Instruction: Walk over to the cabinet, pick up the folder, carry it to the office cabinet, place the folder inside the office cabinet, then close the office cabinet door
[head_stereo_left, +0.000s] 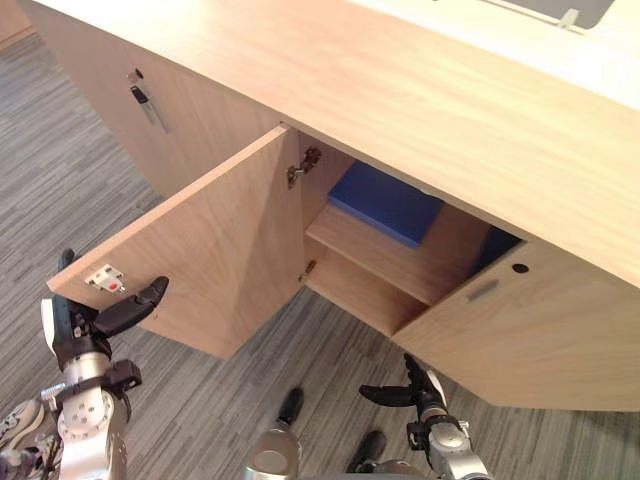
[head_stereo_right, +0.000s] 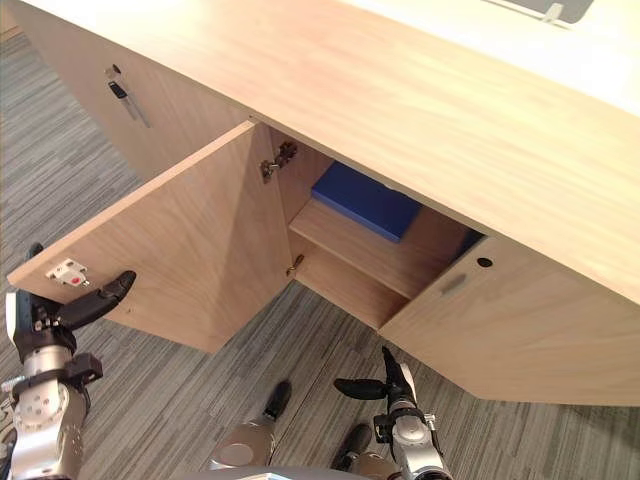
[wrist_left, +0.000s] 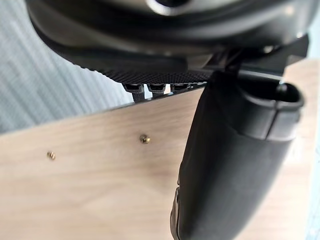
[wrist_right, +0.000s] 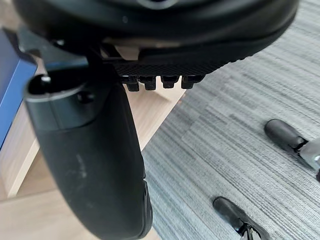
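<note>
Already the blue folder (head_stereo_left: 385, 203) lies inside the office cabinet (head_stereo_left: 400, 90), well beyond the left hand (head_stereo_left: 72, 330), whose straight, relaxed fingers sit at the free edge of the door (head_stereo_left: 215, 250), so a glancing push might slip off and leave it ajar; the right hand (head_stereo_left: 420, 392) hangs loose, empty.

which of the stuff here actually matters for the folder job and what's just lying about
For the job:
- blue folder on the upper shelf
- open cabinet door
- left hand at that door's edge
- right hand, empty, in front of the cabinet

Just there:
- neighbouring closed door
- grey item on the cabinet top
- carpet
</note>
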